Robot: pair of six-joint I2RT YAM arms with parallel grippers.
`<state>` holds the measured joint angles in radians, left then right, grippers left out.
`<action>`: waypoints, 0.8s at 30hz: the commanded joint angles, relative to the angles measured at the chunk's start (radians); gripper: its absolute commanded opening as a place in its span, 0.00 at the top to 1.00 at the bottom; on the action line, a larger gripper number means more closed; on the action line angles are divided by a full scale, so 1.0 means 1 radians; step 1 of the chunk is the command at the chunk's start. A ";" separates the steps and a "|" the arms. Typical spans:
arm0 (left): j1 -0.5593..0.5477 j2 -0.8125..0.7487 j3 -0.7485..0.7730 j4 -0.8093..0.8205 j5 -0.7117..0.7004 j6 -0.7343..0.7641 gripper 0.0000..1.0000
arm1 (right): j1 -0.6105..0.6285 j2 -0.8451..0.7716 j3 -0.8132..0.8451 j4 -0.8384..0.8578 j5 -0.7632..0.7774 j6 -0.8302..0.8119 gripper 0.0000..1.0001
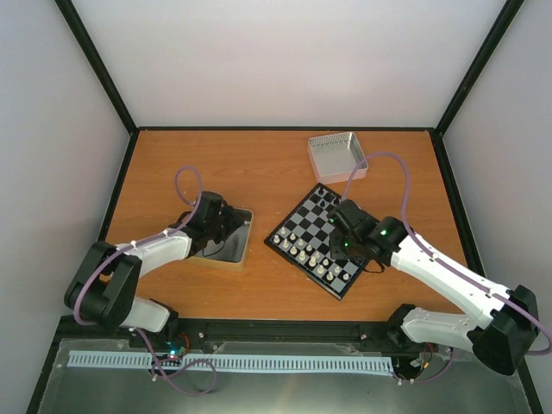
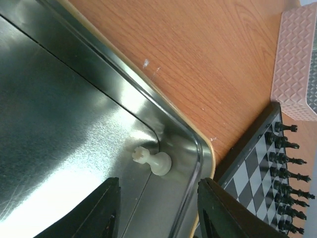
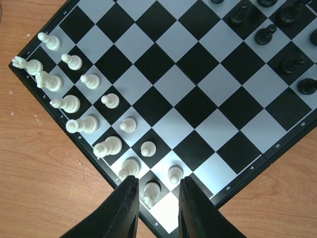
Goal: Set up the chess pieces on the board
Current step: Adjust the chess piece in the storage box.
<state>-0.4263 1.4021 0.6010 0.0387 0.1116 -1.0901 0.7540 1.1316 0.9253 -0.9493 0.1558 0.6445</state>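
The board [image 1: 312,243] lies at the table's middle right, also in the right wrist view [image 3: 198,99]. Cream chess pieces [image 3: 74,101] stand in two rows along its near-left edge. My right gripper [image 3: 157,179] is open high above the board's right side. Its fingers are well above the pieces, with nothing between them. My left gripper [image 2: 158,208] is open over a silver tray [image 2: 59,114]. One cream rook [image 2: 152,161] lies on its side in the tray's corner, just ahead of the fingers. In the top view the left gripper [image 1: 226,226] is over the tray [image 1: 235,252] and the right gripper [image 1: 342,226] is over the board.
Black chessmen [image 3: 277,29] stand on the board's far side, also seen in the left wrist view [image 2: 290,173]. A pale ribbed box [image 1: 338,155] sits behind the board, also in the left wrist view [image 2: 297,59]. The tray's raised rim [image 2: 198,148] is close to the rook.
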 commanded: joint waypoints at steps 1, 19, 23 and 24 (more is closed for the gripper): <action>0.010 0.057 0.035 0.052 0.000 -0.067 0.57 | -0.007 -0.040 -0.022 0.012 0.044 0.022 0.76; 0.009 0.202 0.084 0.098 -0.005 -0.104 0.66 | -0.008 -0.035 -0.031 0.035 0.072 0.012 0.76; 0.010 0.225 0.096 0.093 -0.001 -0.097 0.68 | -0.008 -0.034 -0.041 0.040 0.072 0.015 0.76; 0.009 0.231 0.099 0.093 0.002 -0.097 0.69 | -0.008 -0.036 -0.042 0.040 0.074 0.017 0.76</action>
<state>-0.4263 1.6047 0.6590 0.1143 0.1265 -1.1816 0.7521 1.0992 0.8989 -0.9249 0.1997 0.6521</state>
